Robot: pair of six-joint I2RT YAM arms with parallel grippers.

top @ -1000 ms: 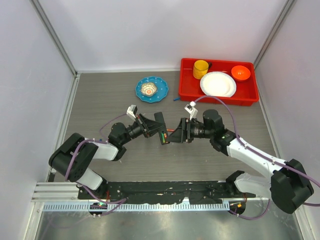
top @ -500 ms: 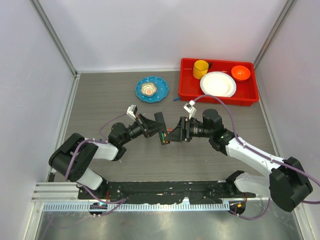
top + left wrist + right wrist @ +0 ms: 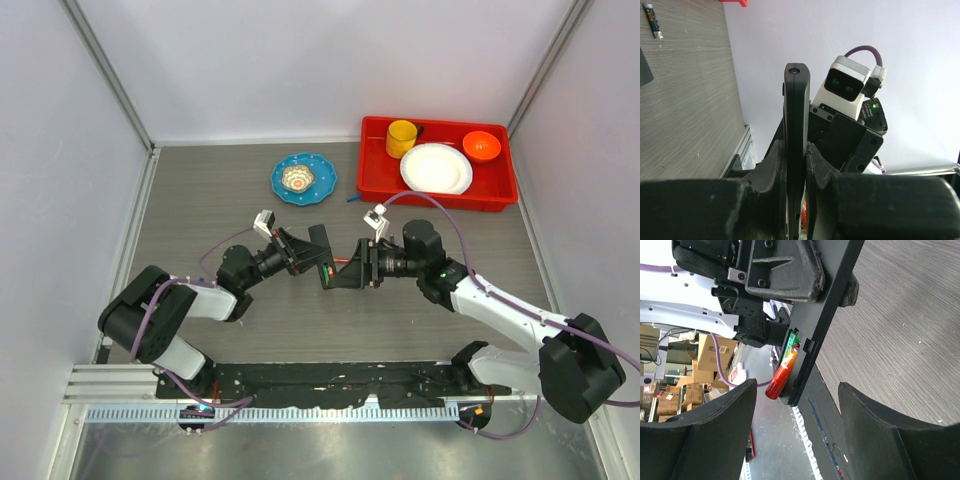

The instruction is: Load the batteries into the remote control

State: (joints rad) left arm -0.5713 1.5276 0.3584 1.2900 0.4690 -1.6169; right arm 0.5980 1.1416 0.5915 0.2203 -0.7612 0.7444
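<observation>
My left gripper (image 3: pixel 796 165) is shut on the remote control (image 3: pixel 796 110), a slim black bar held on edge above the table (image 3: pixel 200 200). In the right wrist view the remote control (image 3: pixel 832 305) shows its open compartment with one orange-red battery (image 3: pixel 782 371) seated at the lower end. My right gripper (image 3: pixel 797 425) stands open, its fingers on either side of that end without touching it. From above, the right gripper (image 3: pixel 347 274) sits just right of the remote control (image 3: pixel 322 256). A small dark loose battery (image 3: pixel 653 21) lies on the table near the tray corner.
A red tray (image 3: pixel 372 180) at the back right holds a yellow cup (image 3: pixel 401 137), a white plate (image 3: pixel 436 167) and an orange bowl (image 3: pixel 482 145). A blue plate (image 3: pixel 325 186) sits left of it. A flat black piece (image 3: pixel 644 67) lies on the table.
My right gripper has moved left and slightly nearer, closing in on the remote's lower end. The left gripper and remote have stayed put.
</observation>
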